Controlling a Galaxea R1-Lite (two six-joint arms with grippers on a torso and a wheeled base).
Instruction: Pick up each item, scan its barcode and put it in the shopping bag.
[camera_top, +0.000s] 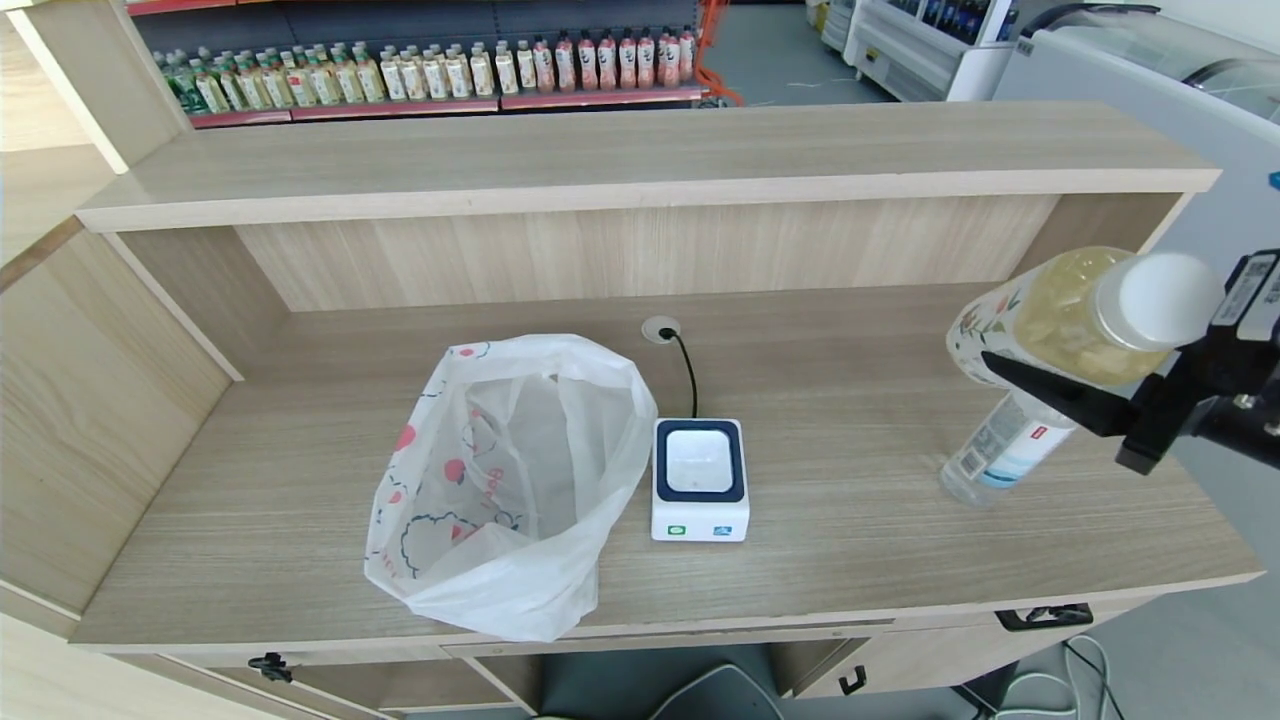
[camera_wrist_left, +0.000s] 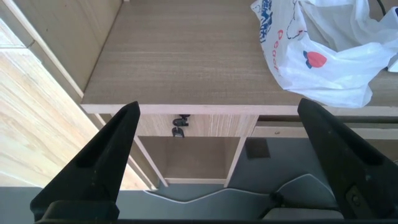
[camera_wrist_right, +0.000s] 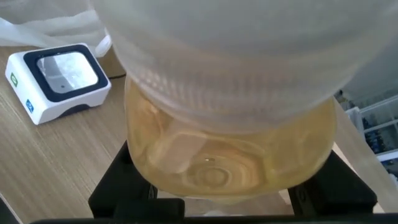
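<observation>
Right gripper (camera_top: 1060, 385) closed on a bottle (camera_top: 1070, 315) of yellowish drink with a white cap, holding it tilted in the air above the right end of the wooden counter (camera_top: 850, 490). Directly beneath, lying on the counter, a second bottle (camera_top: 995, 450), clear, with a blue-and-white label. At mid-counter, a white scanner (camera_top: 700, 478), dark-framed window facing up, black cable (camera_top: 690, 375) running back to a round port (camera_top: 661, 329) in the top. Just beside the scanner, on the robot's left, a white shopping bag (camera_top: 510, 480) with red and dark prints, mouth gaping. Left gripper (camera_wrist_left: 219, 112) out past the counter's front edge near its left end, fingers spread wide, holding nothing
</observation>
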